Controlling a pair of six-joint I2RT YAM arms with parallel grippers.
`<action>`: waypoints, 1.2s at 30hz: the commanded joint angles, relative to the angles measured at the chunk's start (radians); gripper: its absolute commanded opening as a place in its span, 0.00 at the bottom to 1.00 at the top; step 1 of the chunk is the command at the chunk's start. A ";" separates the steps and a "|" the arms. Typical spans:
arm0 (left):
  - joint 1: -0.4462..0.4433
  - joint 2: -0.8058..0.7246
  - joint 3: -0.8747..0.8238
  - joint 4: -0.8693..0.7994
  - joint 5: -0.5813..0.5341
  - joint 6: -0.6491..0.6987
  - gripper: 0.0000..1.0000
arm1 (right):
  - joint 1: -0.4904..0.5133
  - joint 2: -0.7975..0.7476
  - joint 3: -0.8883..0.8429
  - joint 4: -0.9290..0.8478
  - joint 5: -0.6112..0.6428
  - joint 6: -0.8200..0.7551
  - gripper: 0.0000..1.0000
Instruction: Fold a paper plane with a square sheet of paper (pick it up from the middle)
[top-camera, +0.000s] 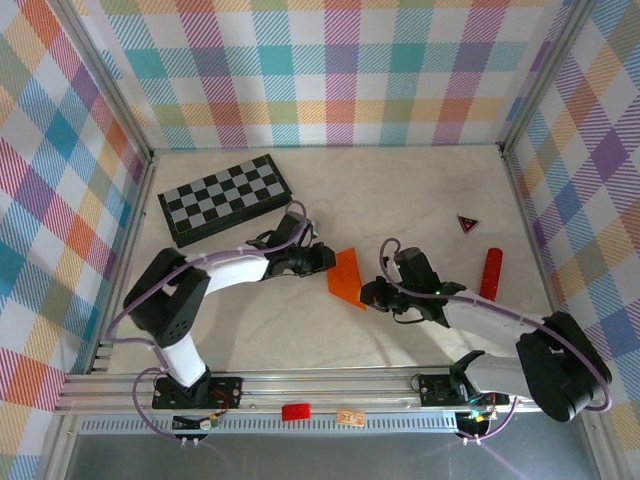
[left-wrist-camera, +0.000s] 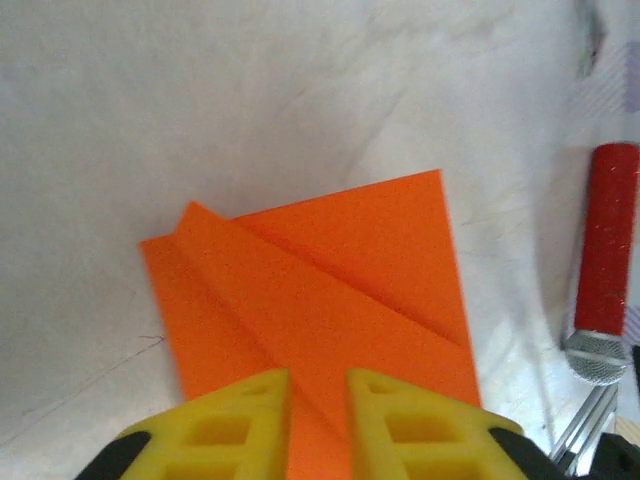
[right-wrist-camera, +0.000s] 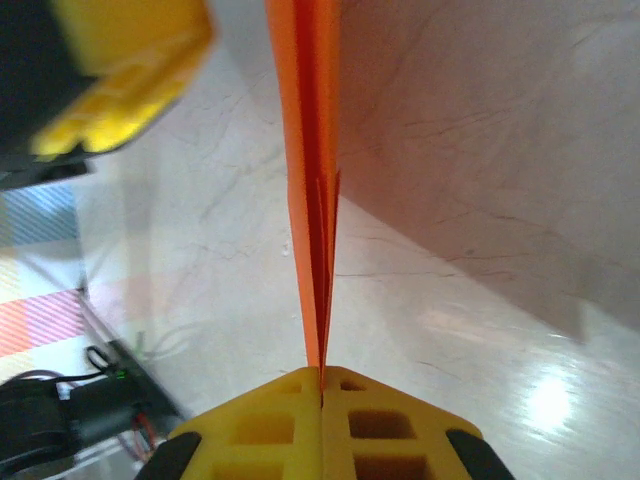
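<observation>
Partly folded, judging by the slanting flaps and creases across the square sheet of paper (left-wrist-camera: 330, 290); near the middle of the worktop (top-camera: 420, 185), stood on edge rather than lying flat. Pinched along one edge by the right hand (right-wrist-camera: 321, 400), fingers pressed together on it, the orange layers running up toward 12 o'clock from that wrist camera; from above, gripping at the sheet's 4 o'clock. Facing the flat side from the sheet's 10 o'clock, the left hand (left-wrist-camera: 318, 410); fingers a little spread, orange showing through the gap, apparently holding nothing.

Plenty to go wrong from here, by judgement only. One narrow pinch on thin paper; likely to sag, twist or pivot under any sideways nudge. Layers already fanning slightly above the pinch; apt to spring open and lose the creases. Closing the left hand off the centre line; a skewed fold, hard to undo. Pulling both ways at once; a tear or a slip out of the pinch. Red cylinder (top-camera: 490, 273) at the sheet's 3 o'clock, close by the right forearm; easily knocked by a wide swing.
</observation>
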 joint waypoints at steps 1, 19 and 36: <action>-0.003 -0.113 -0.033 -0.017 -0.112 0.014 0.26 | 0.005 -0.058 0.065 -0.200 0.147 -0.167 0.02; 0.073 -0.316 -0.189 -0.042 -0.338 -0.078 0.24 | 0.398 0.173 0.422 -0.681 1.149 -0.381 0.01; 0.117 -0.337 -0.240 -0.033 -0.342 -0.124 0.27 | 0.502 0.485 0.544 -0.646 0.897 -0.456 0.13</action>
